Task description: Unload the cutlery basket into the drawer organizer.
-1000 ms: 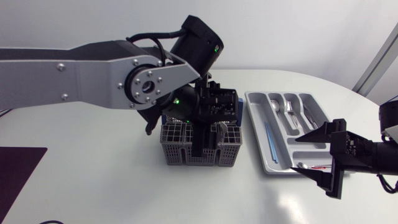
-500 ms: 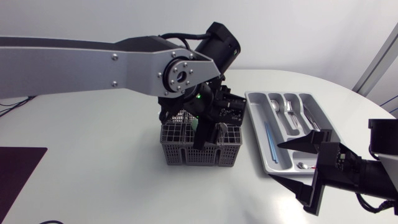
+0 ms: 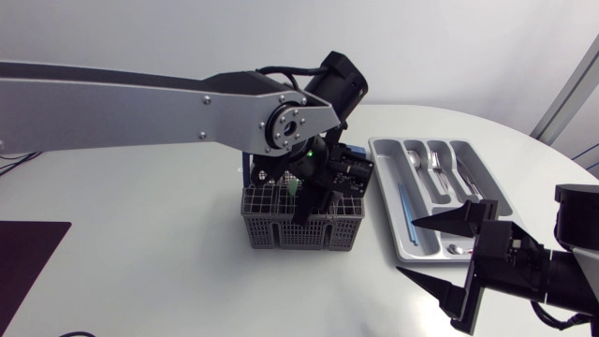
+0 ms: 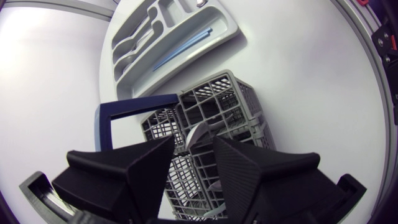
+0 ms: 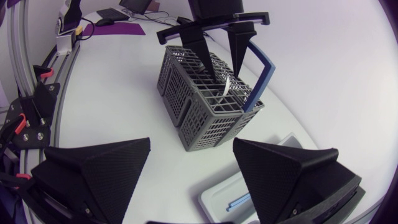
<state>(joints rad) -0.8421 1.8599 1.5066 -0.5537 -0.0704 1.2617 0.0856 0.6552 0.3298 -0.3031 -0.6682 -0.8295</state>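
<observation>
Left gripper just above cutlery basket, open around a silver utensil; right gripper wide open, empty.
Dark purple mat at table's left edge. Left arm in from left to mid-table, wedge fingers just above the grey mesh basket's middle cells and set apart, a silver utensil handle in the gap, clear of both. Blue basket handle raised, just beside those fingers. Right of basket and close to it, grey drawer organizer flat on table: forks and a spoon in far compartments, blue sticks in the long slot nearest basket. Right gripper low by organizer's near corner, pointing toward basket, fingers spread wide with nothing between.
</observation>
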